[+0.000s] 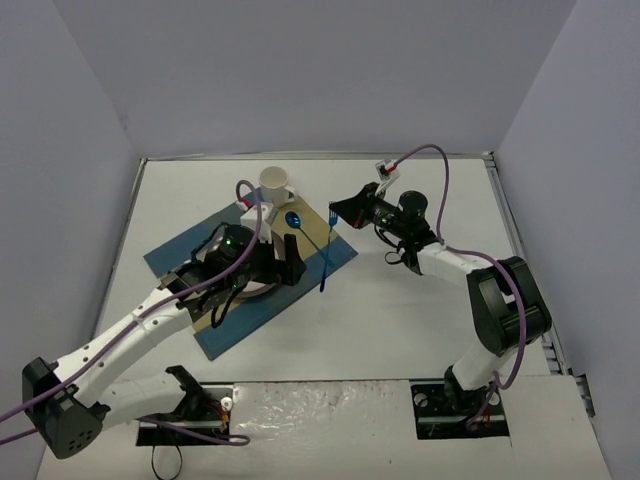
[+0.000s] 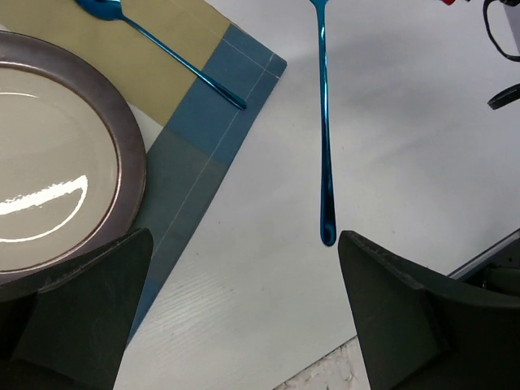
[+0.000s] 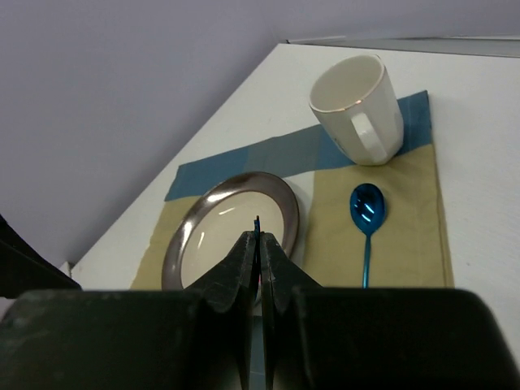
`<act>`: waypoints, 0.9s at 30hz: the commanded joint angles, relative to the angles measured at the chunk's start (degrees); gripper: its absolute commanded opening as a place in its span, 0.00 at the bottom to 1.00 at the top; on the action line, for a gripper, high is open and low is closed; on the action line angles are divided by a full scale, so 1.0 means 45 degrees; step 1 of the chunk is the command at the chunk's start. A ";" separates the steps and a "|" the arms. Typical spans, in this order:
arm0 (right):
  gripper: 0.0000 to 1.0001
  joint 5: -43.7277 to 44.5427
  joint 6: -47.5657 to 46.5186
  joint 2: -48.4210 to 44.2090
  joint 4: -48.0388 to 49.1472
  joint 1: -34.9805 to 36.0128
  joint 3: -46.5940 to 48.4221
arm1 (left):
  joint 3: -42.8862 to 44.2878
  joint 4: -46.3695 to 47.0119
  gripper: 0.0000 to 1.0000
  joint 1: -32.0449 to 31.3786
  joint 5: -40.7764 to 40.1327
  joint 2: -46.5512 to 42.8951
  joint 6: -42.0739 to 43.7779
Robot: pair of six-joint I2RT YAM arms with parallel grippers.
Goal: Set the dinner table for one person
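The white dinner table (image 1: 450, 330) carries a blue-and-tan striped placemat (image 1: 225, 335). On the mat are a brown-rimmed cream plate (image 2: 49, 162), a blue spoon (image 1: 292, 219) and a white cup (image 1: 275, 182). My right gripper (image 1: 336, 212) is shut on the head end of a blue fork (image 1: 326, 262). The fork's handle (image 2: 323, 122) reaches through the air over the mat's edge toward my left gripper. Its tip shows between the shut fingers (image 3: 257, 221). My left gripper (image 1: 285, 268) is open and empty. It hovers over the mat's edge, with the plate on its left and the fork handle on its right.
Grey walls enclose the table on three sides. The left arm covers most of the plate in the top view. The right arm's purple cable loops above the far right of the table. The arm bases stand at the near edge.
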 commanded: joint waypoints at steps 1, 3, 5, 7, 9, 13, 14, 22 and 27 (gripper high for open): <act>0.00 -0.0283 0.1405 0.0027 0.3402 0.0312 0.0104 | 0.0941 0.2289 0.94 -0.0978 -0.1628 0.1174 -0.0798; 0.00 -0.0269 0.1441 0.0013 0.3440 0.0506 0.0103 | 0.1234 0.2363 0.94 -0.1247 -0.2028 0.1729 -0.0898; 0.00 -0.0225 0.1321 -0.0045 0.3259 0.0644 0.0103 | 0.1774 0.2241 0.92 -0.1444 -0.2458 0.2247 -0.0902; 0.00 -0.0193 0.1198 -0.0109 0.3096 0.0747 0.0056 | 0.2063 0.2180 0.90 -0.1580 -0.2570 0.2685 -0.0886; 0.00 -0.0178 0.1155 -0.0097 0.3039 0.0819 0.0003 | 0.2390 0.2192 0.88 -0.1631 -0.2594 0.3081 -0.0881; 0.00 -0.0203 0.1238 -0.0096 0.3179 0.0895 -0.0133 | 0.2571 0.2523 0.82 -0.1675 -0.2591 0.3503 -0.0955; 0.00 -0.0238 0.1274 -0.0089 0.3222 0.0895 -0.0147 | 0.2635 0.2560 0.80 -0.1710 -0.2577 0.3623 -0.0948; 0.00 -0.0487 0.1657 -0.0117 0.3697 0.0896 -0.0287 | 0.2835 0.2804 0.67 -0.1787 -0.2404 0.4332 -0.0967; 0.00 -0.0585 0.1624 -0.0119 0.3701 0.0896 -0.0324 | 0.2742 0.3120 0.56 -0.1787 -0.2242 0.4442 -0.1035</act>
